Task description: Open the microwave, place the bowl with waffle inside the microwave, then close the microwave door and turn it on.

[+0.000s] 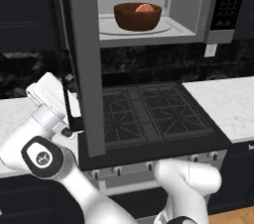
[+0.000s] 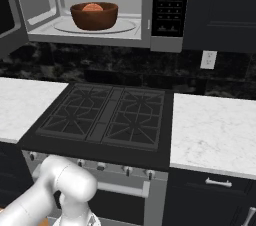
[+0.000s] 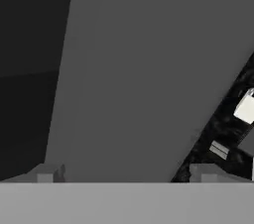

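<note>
Nearest you, the white arm sweeps up from the base and tucks its hand behind the open microwave door, close to the black bar handle on the outer face. In the hand view, the gripper sits right against the door's grey frame, its two fingertips set wide apart with nothing between them: the pincer is released and carries nothing.

Beyond the door, the black gas stove lies between two white marble counters.

Farthest back, the microwave stands open above the range. The bowl rests on the round glass turntable, well inside the cavity, with the waffle sitting in it. The black button panel runs down the right side of the oven.

Judging by this, loading is done, and closing the door and starting the oven remain. Your risks now come from the swing. Push near the hinge side, or let the fingertips slide along the smooth frame, and the door may stall ajar. Shove too hard and the hand could follow the door into the oven front. After that, the reach across to the panel is long, and a glancing press could hit the wrong button.
</note>
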